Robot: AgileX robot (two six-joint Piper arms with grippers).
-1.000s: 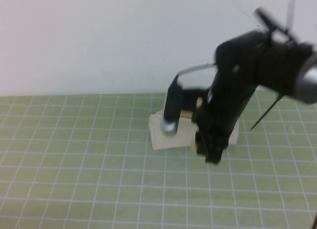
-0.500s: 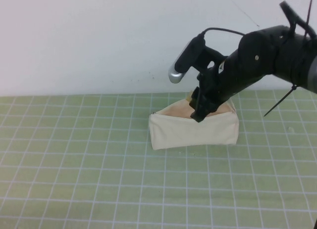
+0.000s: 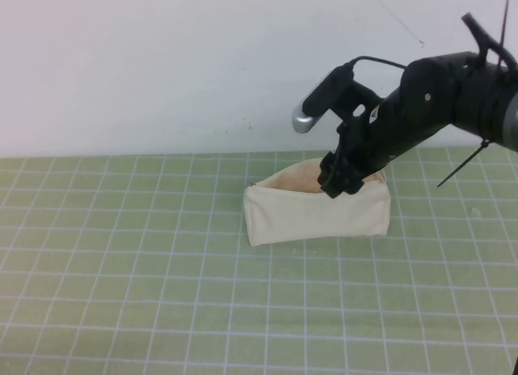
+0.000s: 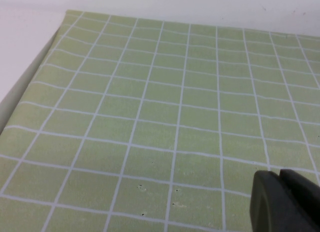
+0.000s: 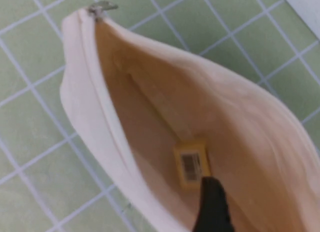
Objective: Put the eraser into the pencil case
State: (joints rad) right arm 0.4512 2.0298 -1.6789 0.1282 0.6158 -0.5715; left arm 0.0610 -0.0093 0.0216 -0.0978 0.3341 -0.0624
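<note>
The left claw (image 4: 285,202) sits off to the left, out of the raised camera's sight; its own wrist camera shows only dark finger ends low over the bare green gridded worktop (image 4: 165,117), and whether they are apart or together I cannot tell. It looks parked.

Moving right, the cream fabric zip pencil case (image 3: 316,213) stands on the worktop near the back wall, its mouth gaping upward and the pale peach lining showing. The tiny yellow rectangular eraser with its white barcode label (image 5: 191,164) lies flat on the lining inside the pouch, free of any grip.

Further right, the right claw (image 3: 340,183) hangs just above the near rim of the pouch mouth on its black arm. A second ago that arm was in front of the pouch, about as high as now; half a second ago it had already moved back over the pouch, and now it has moved a little to the right. Only one dark fingertip (image 5: 212,204) shows in its wrist camera, beside the eraser but not holding it, so I cannot tell the spread of the claw.

By my reckoning the drop is done; what remains is for the arm to pull clear without snagging the soft rim.
</note>
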